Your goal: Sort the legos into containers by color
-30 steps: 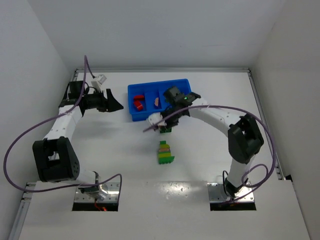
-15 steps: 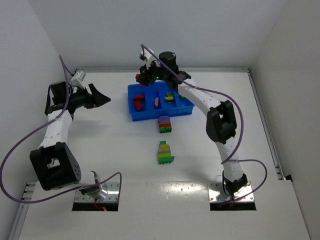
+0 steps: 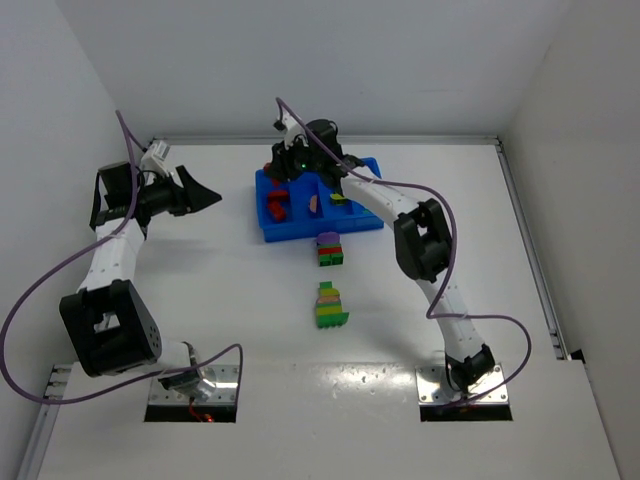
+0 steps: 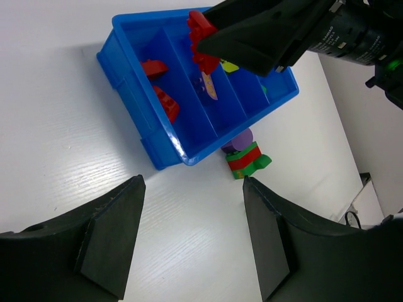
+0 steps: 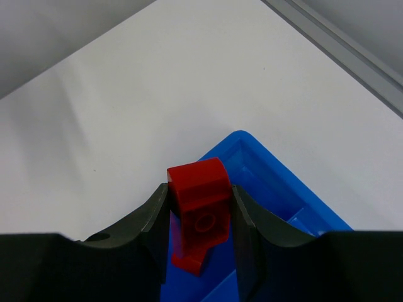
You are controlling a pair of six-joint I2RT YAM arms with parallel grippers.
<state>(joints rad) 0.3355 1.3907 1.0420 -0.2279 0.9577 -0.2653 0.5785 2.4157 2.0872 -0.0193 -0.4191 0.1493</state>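
Observation:
The blue tray lies at the table's middle back. Its left compartment holds red legos, the one beside it a pink one, the third a yellow-green one. My right gripper is shut on a red lego and holds it above the tray's far left corner. My left gripper is open and empty, left of the tray and above the table. A purple, red and green stack stands just in front of the tray. A pink, yellow-green and green stack stands nearer.
In the left wrist view the tray shows two red legos and the pink one, with the right gripper's fingers over it. The back wall runs close behind the tray. A metal rail edges the table's right side.
My right gripper rose from the stack by the tray and carried the red lego to the tray's far left corner. My left arm drew back to the left.

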